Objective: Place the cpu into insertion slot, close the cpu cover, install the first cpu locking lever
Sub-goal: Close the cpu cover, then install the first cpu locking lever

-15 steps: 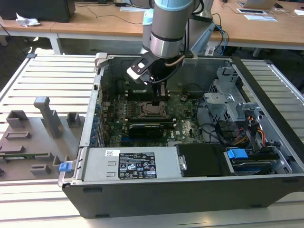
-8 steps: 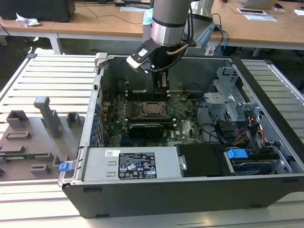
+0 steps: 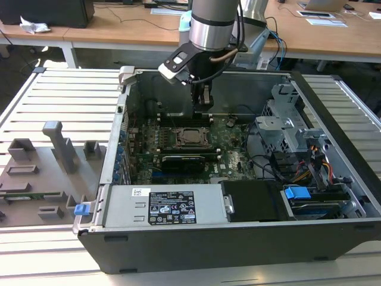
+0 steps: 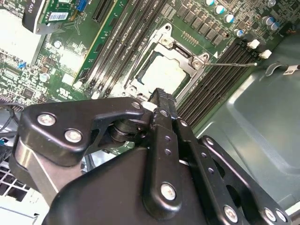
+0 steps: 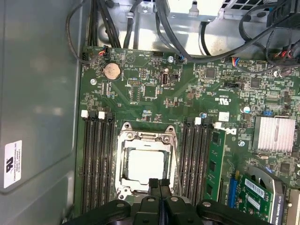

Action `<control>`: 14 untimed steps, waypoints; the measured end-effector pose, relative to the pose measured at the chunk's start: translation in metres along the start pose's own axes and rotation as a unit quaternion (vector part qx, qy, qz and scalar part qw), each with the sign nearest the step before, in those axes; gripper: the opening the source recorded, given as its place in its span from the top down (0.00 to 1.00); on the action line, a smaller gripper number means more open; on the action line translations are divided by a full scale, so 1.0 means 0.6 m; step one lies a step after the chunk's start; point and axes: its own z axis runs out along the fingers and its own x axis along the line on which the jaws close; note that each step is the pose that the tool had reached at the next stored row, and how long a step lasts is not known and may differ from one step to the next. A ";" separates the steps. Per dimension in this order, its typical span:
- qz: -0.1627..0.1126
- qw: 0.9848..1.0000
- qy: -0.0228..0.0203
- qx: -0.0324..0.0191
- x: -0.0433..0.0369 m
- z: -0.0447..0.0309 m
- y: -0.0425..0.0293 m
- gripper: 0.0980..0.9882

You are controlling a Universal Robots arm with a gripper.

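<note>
Slatted bench [image 3: 59, 89], open computer case [image 3: 238, 238] | cpu [image 5: 145, 164] under cpu cover [image 5: 147, 137] | memory slots [image 5: 96, 159] flanking | gripper [image 5: 159, 183] closed, apparently empty

Wooden desks [image 3: 119, 27] behind, pale slatted workbench [image 3: 59, 95], scattered papers [image 3: 324, 21]

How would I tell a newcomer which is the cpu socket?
Look inside the open computer case, on the green circuit board. Between two banks of long black memory slots sits the insertion slot: the only square metal frame, with the pale cpu in its window.
</note>
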 end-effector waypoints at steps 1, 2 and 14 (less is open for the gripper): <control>0.000 1.000 0.000 0.000 0.000 0.000 0.000 0.99; 0.000 1.000 0.000 0.000 0.000 0.000 0.000 0.99; -0.114 0.993 -0.005 0.000 0.000 0.000 0.000 0.99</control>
